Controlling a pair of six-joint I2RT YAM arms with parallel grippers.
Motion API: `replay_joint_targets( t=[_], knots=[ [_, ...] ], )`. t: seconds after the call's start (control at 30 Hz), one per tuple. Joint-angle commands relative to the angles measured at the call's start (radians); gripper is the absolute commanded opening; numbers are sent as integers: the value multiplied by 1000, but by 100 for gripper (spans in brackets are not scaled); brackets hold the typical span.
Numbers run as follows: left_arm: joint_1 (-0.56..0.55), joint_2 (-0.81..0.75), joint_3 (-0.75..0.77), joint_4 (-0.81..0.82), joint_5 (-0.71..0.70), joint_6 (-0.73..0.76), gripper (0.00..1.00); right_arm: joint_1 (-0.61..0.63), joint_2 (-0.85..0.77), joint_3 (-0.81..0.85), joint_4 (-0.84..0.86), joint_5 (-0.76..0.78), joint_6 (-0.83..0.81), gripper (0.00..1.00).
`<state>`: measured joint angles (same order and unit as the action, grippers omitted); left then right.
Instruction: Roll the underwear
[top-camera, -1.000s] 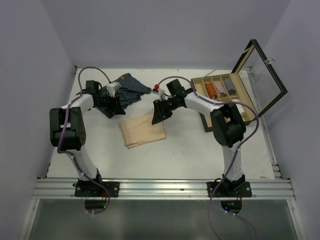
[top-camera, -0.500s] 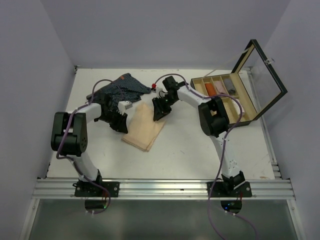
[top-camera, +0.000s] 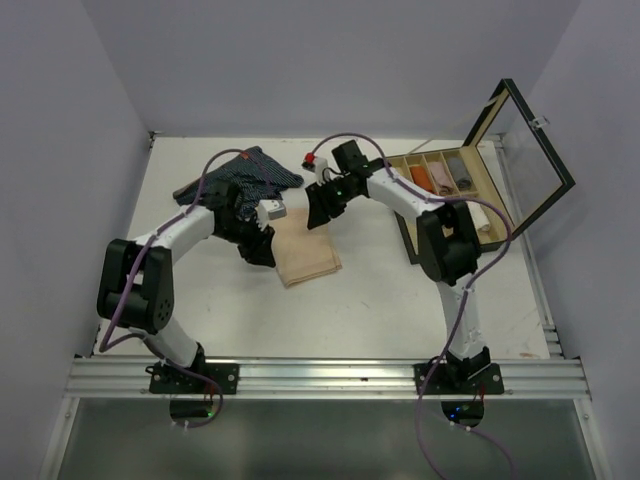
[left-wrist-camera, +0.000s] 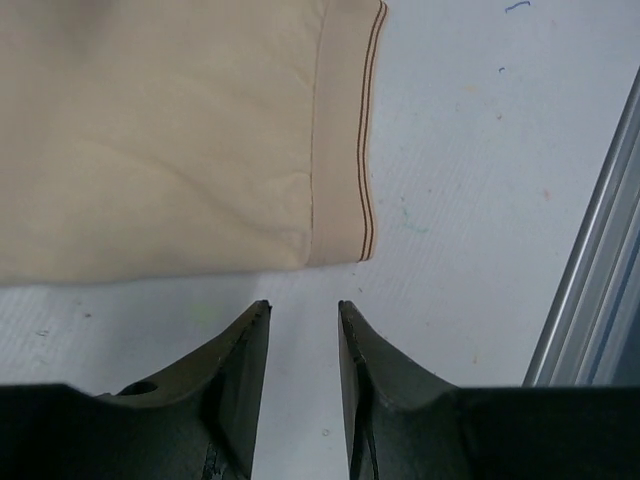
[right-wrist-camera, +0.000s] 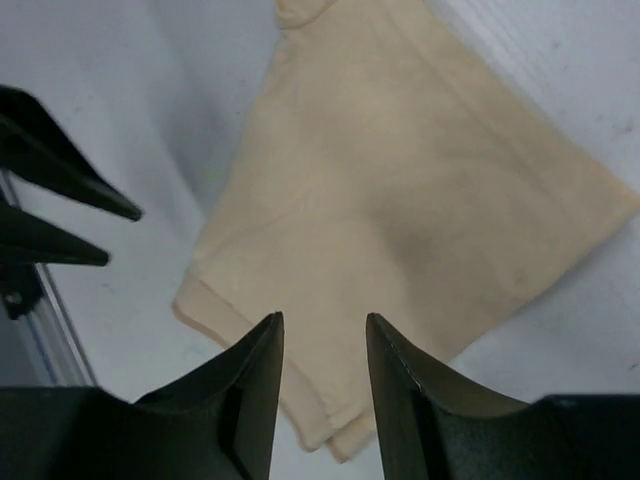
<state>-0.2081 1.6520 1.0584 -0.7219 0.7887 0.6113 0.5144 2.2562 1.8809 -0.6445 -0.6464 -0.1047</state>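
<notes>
Lying flat on the surface (top-camera: 380, 290), the beige pair (top-camera: 308, 252) is folded into a rough rectangle between the two arms, with the navy pair (top-camera: 250, 172) heaped behind the left arm and the box (top-camera: 440, 157) off to the right, lid up. Left tool (left-wrist-camera: 301, 312) sits low just short of the beige pair's stitched hem corner, jaws a little apart over bare surface, nothing held. Right tool (right-wrist-camera: 323, 325) hangs over the cloth's far end, jaws likewise partly spread and gripping nothing, though whether its tips touch the fabric I cannot tell
</notes>
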Motion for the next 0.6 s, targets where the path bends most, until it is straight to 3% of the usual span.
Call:
replay_joint_targets(
  t=[0.0, 0.17, 0.33, 0.57],
  knots=[
    [-11, 14, 23, 134, 6, -59, 37, -5, -217, -185, 117, -41, 159, 42],
    [-28, 87, -14, 222, -9, -68, 36, -5, -231, -354, 134, -68, 223, 39],
    [-69, 123, -61, 323, -8, -149, 36, -4, -150, -382, 146, -58, 232, 37],
    [-154, 141, -129, 440, 40, -338, 35, -30, 137, 19, -60, -77, 60, 34]
  ],
)
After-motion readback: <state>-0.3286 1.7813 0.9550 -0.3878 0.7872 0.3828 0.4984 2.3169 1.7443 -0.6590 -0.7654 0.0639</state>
